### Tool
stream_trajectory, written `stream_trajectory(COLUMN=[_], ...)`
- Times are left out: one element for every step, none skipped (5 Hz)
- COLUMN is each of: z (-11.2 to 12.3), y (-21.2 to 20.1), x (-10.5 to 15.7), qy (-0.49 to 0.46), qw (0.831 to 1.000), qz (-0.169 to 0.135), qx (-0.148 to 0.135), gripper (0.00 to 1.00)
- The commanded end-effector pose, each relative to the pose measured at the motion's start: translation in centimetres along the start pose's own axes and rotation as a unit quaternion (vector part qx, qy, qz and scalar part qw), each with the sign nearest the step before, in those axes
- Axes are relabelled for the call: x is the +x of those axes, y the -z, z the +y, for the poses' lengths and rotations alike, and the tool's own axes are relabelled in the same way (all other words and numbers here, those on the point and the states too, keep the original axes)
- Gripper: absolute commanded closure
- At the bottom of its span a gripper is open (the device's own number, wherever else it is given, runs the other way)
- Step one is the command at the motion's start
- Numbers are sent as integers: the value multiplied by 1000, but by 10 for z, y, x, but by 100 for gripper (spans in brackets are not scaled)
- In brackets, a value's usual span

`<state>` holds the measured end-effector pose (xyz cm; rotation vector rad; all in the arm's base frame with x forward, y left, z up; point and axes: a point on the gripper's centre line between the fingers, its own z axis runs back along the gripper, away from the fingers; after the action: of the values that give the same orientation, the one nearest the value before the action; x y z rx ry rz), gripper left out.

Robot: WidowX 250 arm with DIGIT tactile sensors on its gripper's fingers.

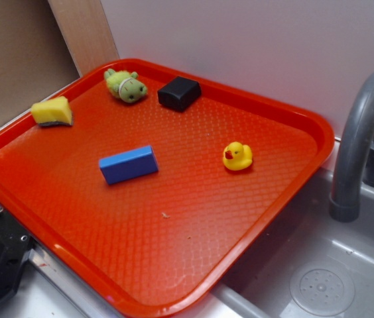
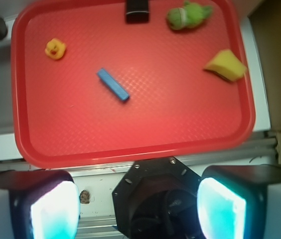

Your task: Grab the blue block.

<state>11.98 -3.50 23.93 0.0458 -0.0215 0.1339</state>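
Lying near the middle of the red tray, well apart from the wide-open gripper beyond the tray's near edge, the blue block sat angled, so unaligned jaws risked knocking it aside.

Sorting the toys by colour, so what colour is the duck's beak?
Red-orange, on the yellow rubber duck; the exterior view shows it best.

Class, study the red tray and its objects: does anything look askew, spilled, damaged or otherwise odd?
Little stands out. The blue block stands on its long narrow side, skewed to the tray edges. The green toy lies on its side. A pale crumb sits on the tray near the block. Nothing looks damaged.
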Motion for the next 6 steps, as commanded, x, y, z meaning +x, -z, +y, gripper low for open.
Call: stream_trajectory(z=[-24,-24,-14,-4,0,-3], y=[27,47,75,103,122,147], x=[14,16,33,66,94,108], qy=[114,121,131,159,193,246], qw=[993,992,990,987,981,968], qz=[10,30,42,35,31,36], qx=[10,-9,-21,-11,-9,-16], gripper=[0,0,0,0,0,0])
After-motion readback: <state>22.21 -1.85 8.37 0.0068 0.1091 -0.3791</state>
